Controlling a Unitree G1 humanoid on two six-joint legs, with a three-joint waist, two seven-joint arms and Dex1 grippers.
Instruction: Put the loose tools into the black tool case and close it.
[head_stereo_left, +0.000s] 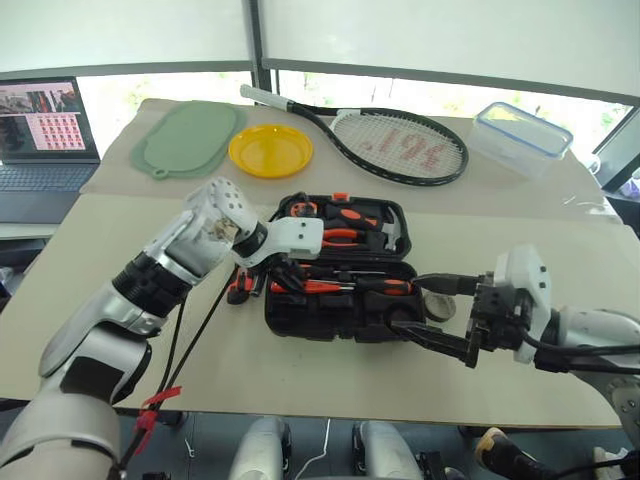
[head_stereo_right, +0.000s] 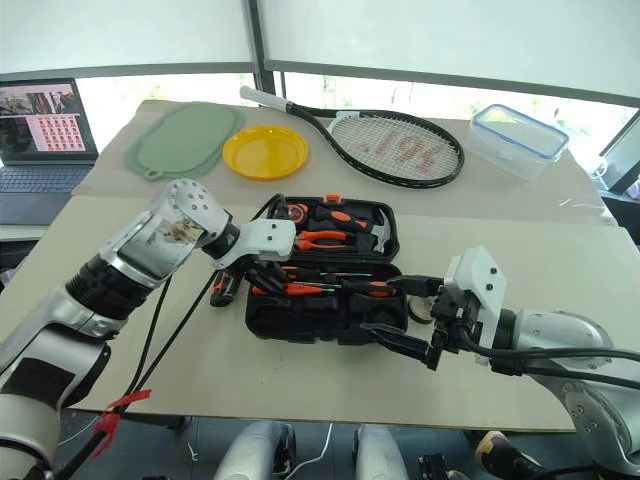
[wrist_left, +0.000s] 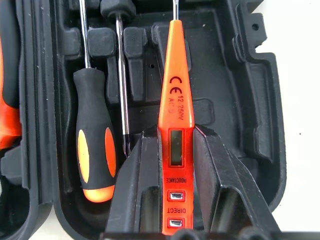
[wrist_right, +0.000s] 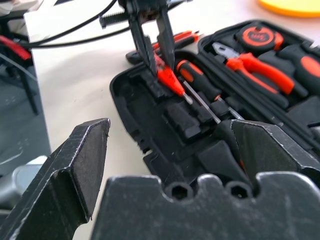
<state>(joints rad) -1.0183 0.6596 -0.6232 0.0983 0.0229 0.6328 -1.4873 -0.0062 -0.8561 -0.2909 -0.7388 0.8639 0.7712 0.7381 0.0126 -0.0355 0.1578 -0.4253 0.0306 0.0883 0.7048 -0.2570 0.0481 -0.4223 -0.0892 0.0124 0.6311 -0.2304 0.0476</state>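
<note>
The black tool case (head_stereo_right: 320, 275) lies open mid-tabletop (head_stereo_right: 330, 380), lid half w/ orange-handled pliers (head_stereo_right: 328, 239), hammer (head_stereo_right: 372, 232) and tape measure (head_stereo_right: 296, 212) on the far side, near half facing the robot. Left gripper (wrist_left: 176, 165) hangs over the near half, jaws nearly closed and clamped on a slim orange tester screwdriver (wrist_left: 174, 100); its butt end is cut off at the wrist view's edge and its tip runs out of frame, so whether the blade touches the case can't be told. Beside it in the near half sits a black-and-orange screwdriver (wrist_left: 95, 145), handle in a recess; a thin bare shaft (wrist_left: 121, 85) lies btwn the two, its handle mostly out of frame. In the head views the left wrist covers the case's left end, and what lies in the recesses there is hard to make out. Just outside that end, on the tabletop, a black-and-orange item (head_stereo_right: 222, 287) pokes out from under the arm, too hidden to name. Right gripper (head_stereo_right: 405, 315) sits at the case's right end, jaws spread wide, holding nothing; one finger reaches along the top of the near half, the other along its front edge. A small grey tape roll (head_stereo_left: 437, 304) lies on the tabletop by the case's right end, partly hidden behind that gripper. Beyond the case: tennis racket (head_stereo_right: 395, 148), yellow plate (head_stereo_right: 265, 152), green mat (head_stereo_right: 185, 138), clear blue-rimmed box (head_stereo_right: 518, 140); laptop (head_stereo_right: 40, 130) cut off at far left.
</note>
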